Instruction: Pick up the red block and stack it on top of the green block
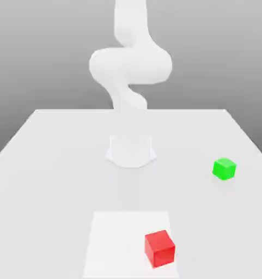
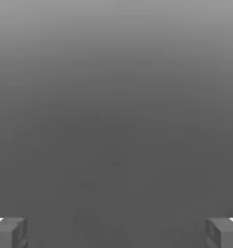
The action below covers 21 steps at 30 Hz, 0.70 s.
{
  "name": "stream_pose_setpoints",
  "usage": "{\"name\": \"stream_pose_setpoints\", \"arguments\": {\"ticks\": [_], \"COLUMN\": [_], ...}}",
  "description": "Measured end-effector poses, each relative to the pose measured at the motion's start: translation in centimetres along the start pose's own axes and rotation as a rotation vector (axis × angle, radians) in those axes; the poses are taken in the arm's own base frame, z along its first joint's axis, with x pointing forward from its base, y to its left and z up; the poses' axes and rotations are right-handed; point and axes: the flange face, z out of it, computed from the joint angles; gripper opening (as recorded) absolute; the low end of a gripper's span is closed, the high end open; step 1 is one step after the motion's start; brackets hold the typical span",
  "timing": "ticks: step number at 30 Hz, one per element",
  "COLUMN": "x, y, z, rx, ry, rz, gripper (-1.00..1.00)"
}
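Gripper point(image 2: 116, 233) spread wide, red block point(image 1: 159, 248) near table point(image 1: 56, 163) edge

Wide open white table point(image 1: 56, 163), bare surface on nearly every side. Red block point(image 1: 159, 248) near the front edge, on a paler square patch point(image 1: 116, 240), free on all four sides and from above. Green block point(image 1: 224, 169) well apart toward the exterior view's right, likewise unhemmed. Clear lane between the two cubes. Only bulk in the way: arm base point(image 1: 131, 150) at mid-table. Gripper point(image 2: 116, 232) spread wide, nothing between fingertips point(image 2: 9, 232).
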Motion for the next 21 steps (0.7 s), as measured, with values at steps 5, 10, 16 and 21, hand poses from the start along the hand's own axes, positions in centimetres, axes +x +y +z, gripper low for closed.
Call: {"name": "stream_pose_setpoints", "arguments": {"ticks": [5,10,16,21], "x": [-2.2,-6.1,-12.4,-18.7], "y": [0.5,2.4,6.4,10.9], "z": [10.7,20.3,30.0,36.3], "rx": [-0.093,-0.183,-0.289,-0.377], "ry": [-0.128,-0.253,-0.401,-0.526], "rz": [-0.063,-0.126,-0.204,-0.274], "gripper": [0.00,0.00,0.00,0.00]}}
